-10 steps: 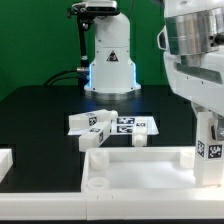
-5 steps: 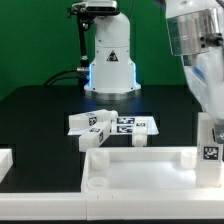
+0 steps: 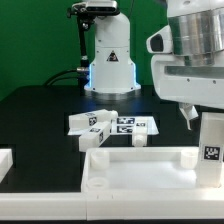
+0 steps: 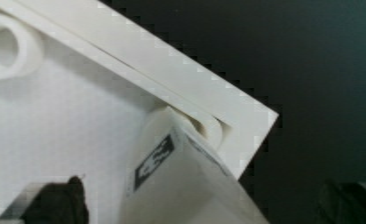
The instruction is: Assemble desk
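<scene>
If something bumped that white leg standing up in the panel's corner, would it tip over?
Probably not easily: the leg stands upright, seemingly seated in the panel's corner socket. It is tall and narrow, so a hard knock up high might lean it. It looks like stiff plastic, unlikely to bend.

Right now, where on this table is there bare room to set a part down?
Bare black table at the exterior view's left, between the marker board and the table edge; the floor of the desk panel is bare too. Crowded: loose legs at the marker board, and the panel's corner where the arm hangs over the standing leg.
</scene>
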